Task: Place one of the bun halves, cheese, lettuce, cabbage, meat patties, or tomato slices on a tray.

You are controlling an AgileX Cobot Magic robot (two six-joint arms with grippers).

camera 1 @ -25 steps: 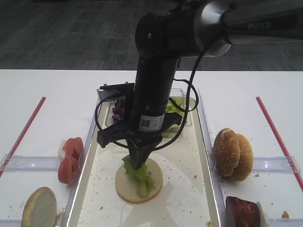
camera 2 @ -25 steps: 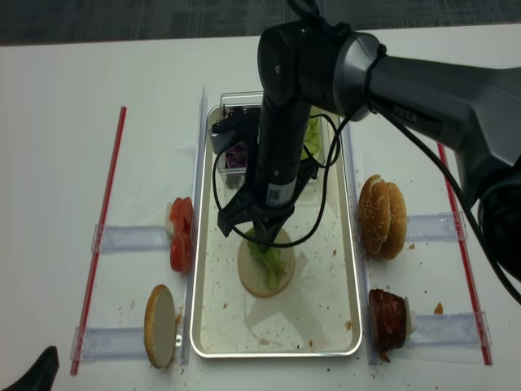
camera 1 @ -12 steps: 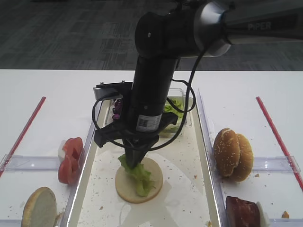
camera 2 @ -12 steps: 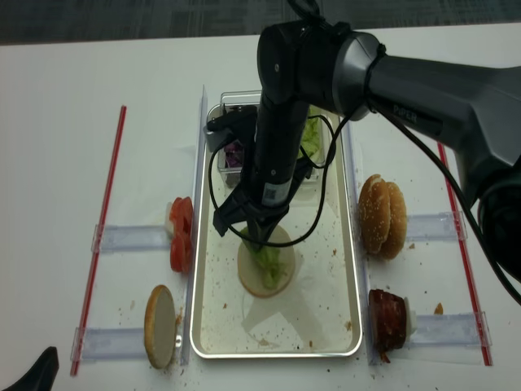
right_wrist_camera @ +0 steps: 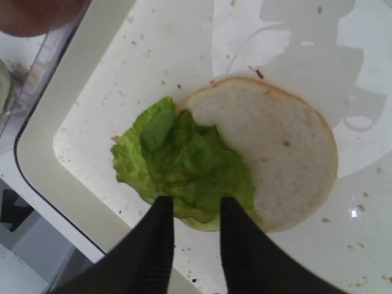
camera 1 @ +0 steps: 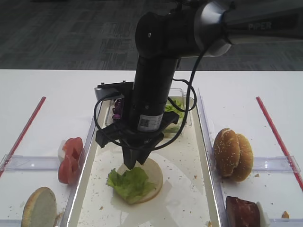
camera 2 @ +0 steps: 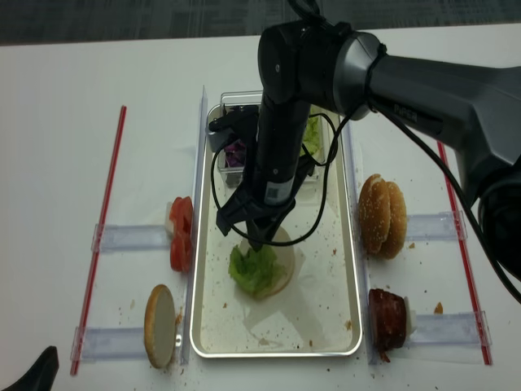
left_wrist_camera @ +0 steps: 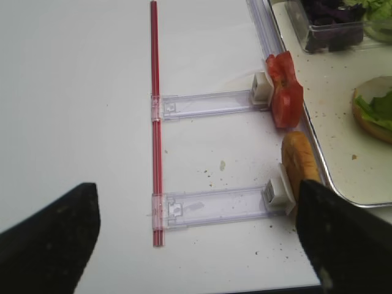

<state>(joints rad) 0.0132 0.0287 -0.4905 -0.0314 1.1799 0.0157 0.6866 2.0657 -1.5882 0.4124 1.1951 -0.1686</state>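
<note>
Hovering just above the lettuce [right_wrist_camera: 184,165], the right end effector [right_wrist_camera: 195,242] stands slightly spread, holding nothing. Lettuce lies on the bun half [right_wrist_camera: 275,153] in the tray [right_wrist_camera: 55,177]; release looks done, retraction next.

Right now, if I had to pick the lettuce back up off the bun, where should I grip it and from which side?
Probably the ruffled edge of the lettuce that hangs off the bun half over the tray floor. Come straight down with the right gripper, pinching that raised frill. The leaf lies flat and limp, so only its crinkled rim offers anything to pinch.
</note>
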